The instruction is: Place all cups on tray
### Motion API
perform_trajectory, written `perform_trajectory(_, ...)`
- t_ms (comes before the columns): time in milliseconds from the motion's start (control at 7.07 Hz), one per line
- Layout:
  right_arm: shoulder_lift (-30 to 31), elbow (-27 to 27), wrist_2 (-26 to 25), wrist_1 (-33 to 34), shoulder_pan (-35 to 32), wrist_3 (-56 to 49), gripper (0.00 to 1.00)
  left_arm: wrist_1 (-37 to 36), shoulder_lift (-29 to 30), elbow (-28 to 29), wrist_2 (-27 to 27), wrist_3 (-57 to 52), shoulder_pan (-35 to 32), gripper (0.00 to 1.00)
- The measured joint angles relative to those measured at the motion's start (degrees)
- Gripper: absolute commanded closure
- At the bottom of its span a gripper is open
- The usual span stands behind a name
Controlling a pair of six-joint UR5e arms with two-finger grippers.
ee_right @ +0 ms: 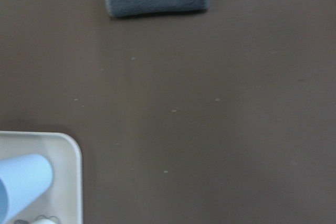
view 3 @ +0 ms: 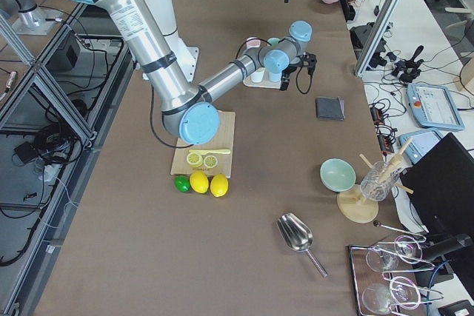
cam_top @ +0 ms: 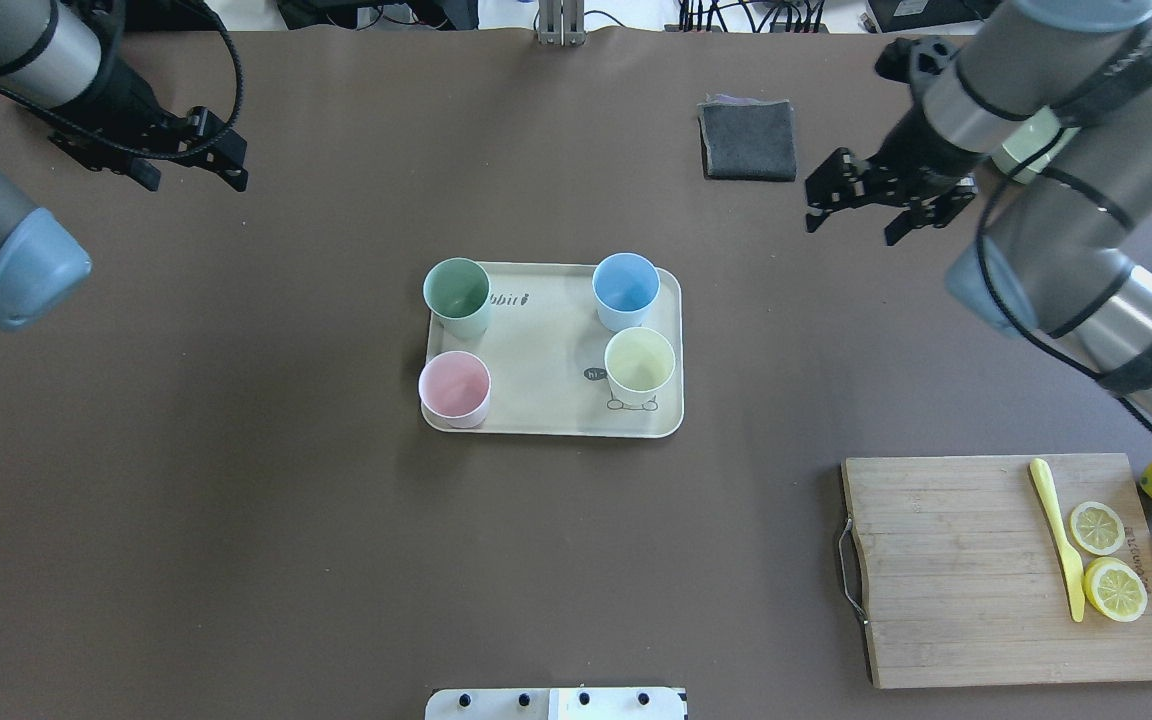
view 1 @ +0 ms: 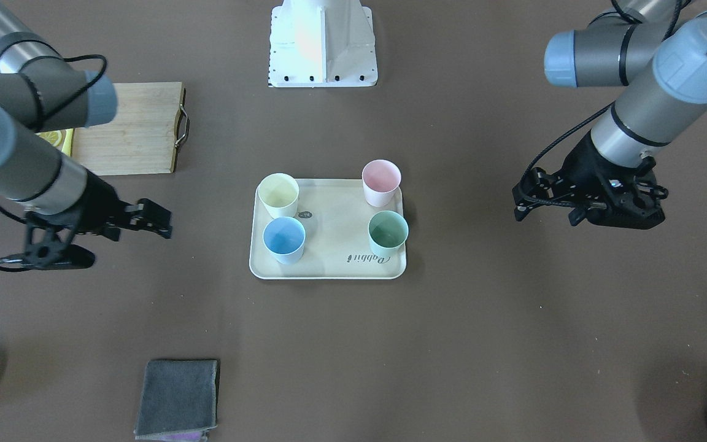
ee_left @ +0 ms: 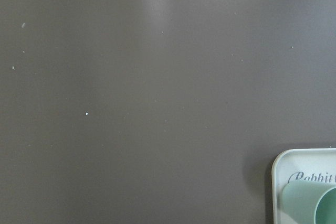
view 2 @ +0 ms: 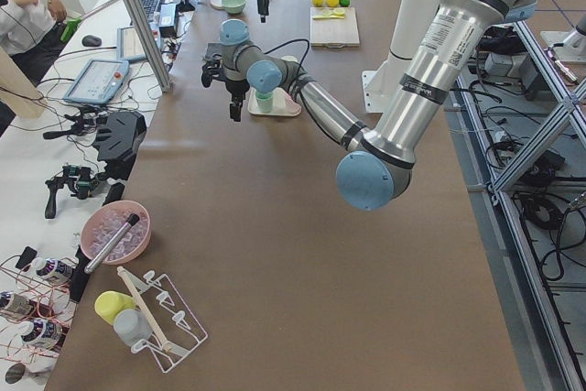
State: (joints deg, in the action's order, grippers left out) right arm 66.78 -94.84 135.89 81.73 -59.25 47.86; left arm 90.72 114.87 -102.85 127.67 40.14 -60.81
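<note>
Tray (cam_top: 546, 340) sits mid-table, long axis L-R across robot's front, "Rabbit" print at far-left corner. Green cup (cam_top: 457, 295), blue cup (cam_top: 625, 290), pink cup (cam_top: 454, 388), yellow cup (cam_top: 640, 365) stand upright on it, one per corner. Left gripper (cam_top: 194, 180) & right gripper (cam_top: 854, 228) hang well apart from it, jaws spread, empty

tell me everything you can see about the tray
The tray is a cream rectangle with rounded corners and a raised rim, matte like plastic. It lies flat near the middle of the brown table, printed with cursive "Rabbit" and a small drawing partly hidden by the yellow cup. That cup, the blue cup, green cup and pink cup stand upright by its corners.
</note>
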Motion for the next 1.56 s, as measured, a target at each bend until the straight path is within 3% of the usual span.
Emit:
perform_trajectory(283, 9.3, -2.1, 1.4, 0.5, -9.7, -16.3, 0.00, -3.8, -6.8, -3.5, 0.4, -15.7, -7.2, 0.02)
perform_trajectory(566, 15.6, -1.8, 0.9, 5.0, -18.8, -35.1, 0.00, -4.4, -14.0, -4.2, 1.2, -28.4, -13.8, 0.02)
perform_trajectory(849, 18.9, -1.5, -0.2, 10.1, -25.8, -48.7, 0.00, -4.2, -20.2, -5.6, 1.3, -32.9, -16.9, 0.02)
perform_trajectory(1132, 21.6, -1.5, -2.0, 11.1, -28.9, -53.7, 0.00, -2.8, -23.8, -6.2, 1.7, -33.3, -17.5, 0.02)
perform_trajectory(1557, 22.0, -1.2, -4.4, 11.2, -29.6, -54.8, 0.00, -2.9, -26.1, -5.0, 9.9, -32.9, -21.7, 0.02)
